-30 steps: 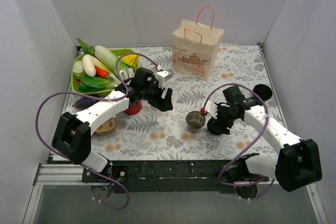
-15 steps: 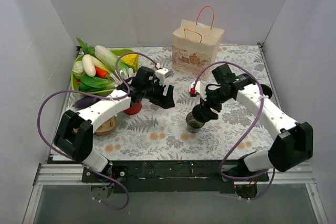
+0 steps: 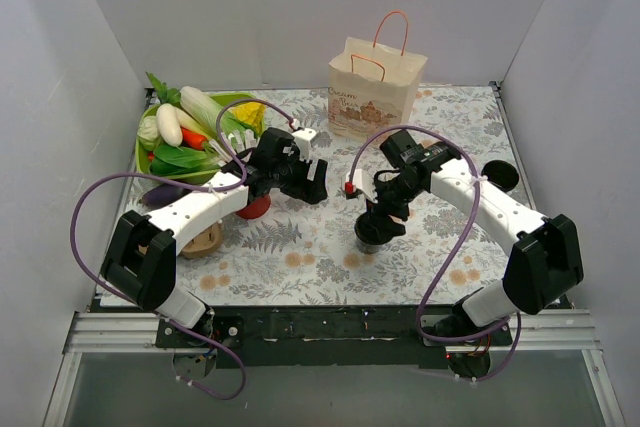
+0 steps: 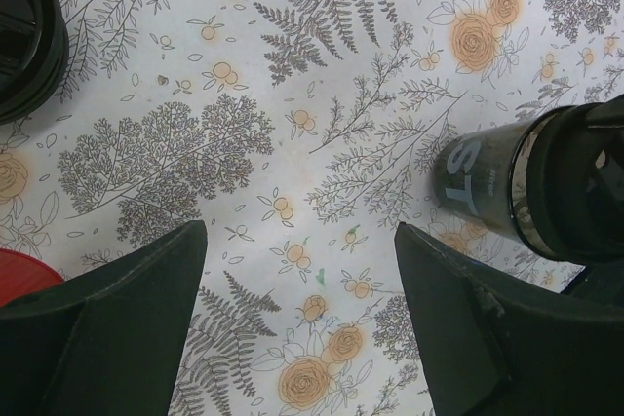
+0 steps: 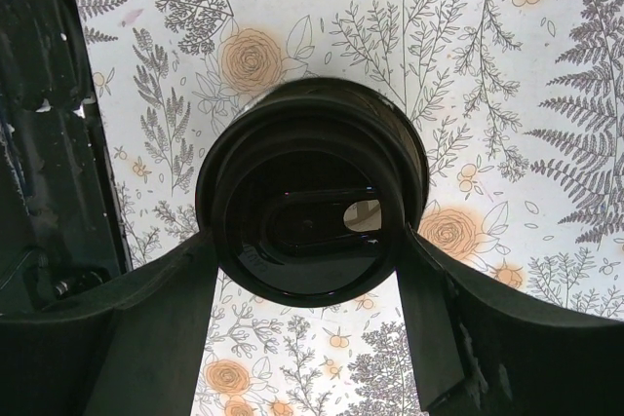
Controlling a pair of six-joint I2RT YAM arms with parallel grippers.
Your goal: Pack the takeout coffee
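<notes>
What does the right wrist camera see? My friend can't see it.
A black lid, seen from above over a cup, is gripped between the two dark fingers of the right claw. Under it lies a cloth printed with ferns and orange flowers; something shiny black fills the left edge.

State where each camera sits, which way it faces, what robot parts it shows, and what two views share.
Top external: high behind the bases, looking down and forward across the table; the left arm and right arm show whole.
Left wrist: on the left arm, facing down at the table; the open left pincer shows, its fingers framing the bottom.
Right wrist: on the right arm, facing straight down onto the lid of the takeout coffee; the right pincer flanks it with both fingers.
Shared: both wrist views show the takeout coffee.
</notes>
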